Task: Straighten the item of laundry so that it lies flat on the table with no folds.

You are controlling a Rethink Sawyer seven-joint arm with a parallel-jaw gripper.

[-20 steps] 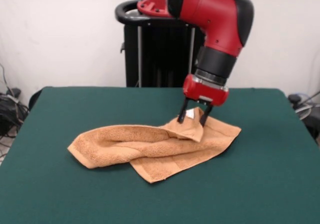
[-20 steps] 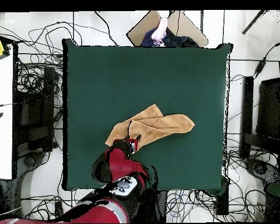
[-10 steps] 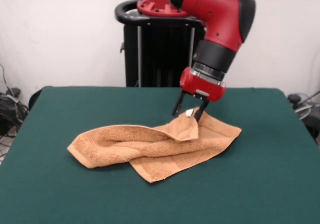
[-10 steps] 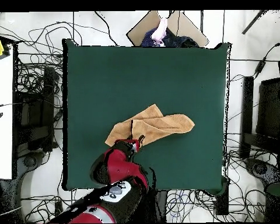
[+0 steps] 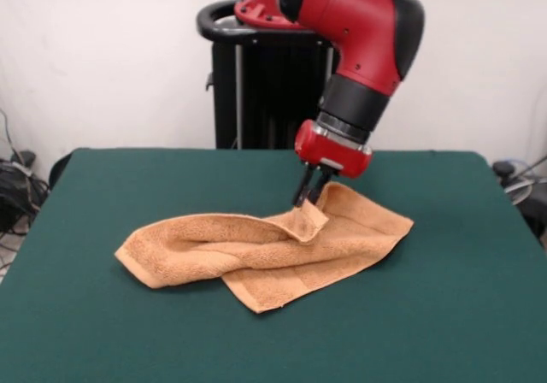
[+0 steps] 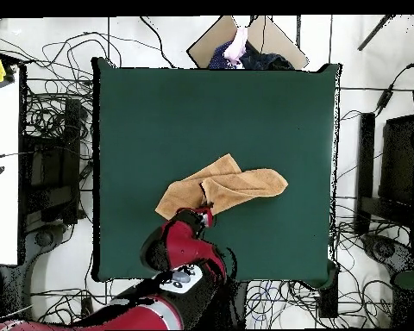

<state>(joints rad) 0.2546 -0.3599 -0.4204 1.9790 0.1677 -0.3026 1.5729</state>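
Observation:
The peach-orange towel point(image 5: 256, 255) lies crumpled and folded over itself in the middle of the dark green table point(image 5: 102, 332). It is a long bunched strip running from the left to a wider part at the right. My gripper point(image 5: 308, 197) stands at the towel's far side, its two dark fingers drawn together on a raised folded corner. The white tag is hidden. In the overhead view the towel point(image 6: 232, 185) lies mid-table point(image 6: 159, 112), and the gripper point(image 6: 206, 209) is at its edge nearest the robot's base.
The black pedestal point(image 5: 265, 84) stands behind the table's far edge. Cables lie on the floor round the table point(image 6: 55, 112). A cardboard piece point(image 6: 262, 39) lies beyond the table's top edge, and a white bench point(image 6: 2, 164) stands at the left.
The gripper's fingers were spread astride the towel's corner with the tag showing; they have closed on that corner, and the gripper has shifted slightly left in the front view.

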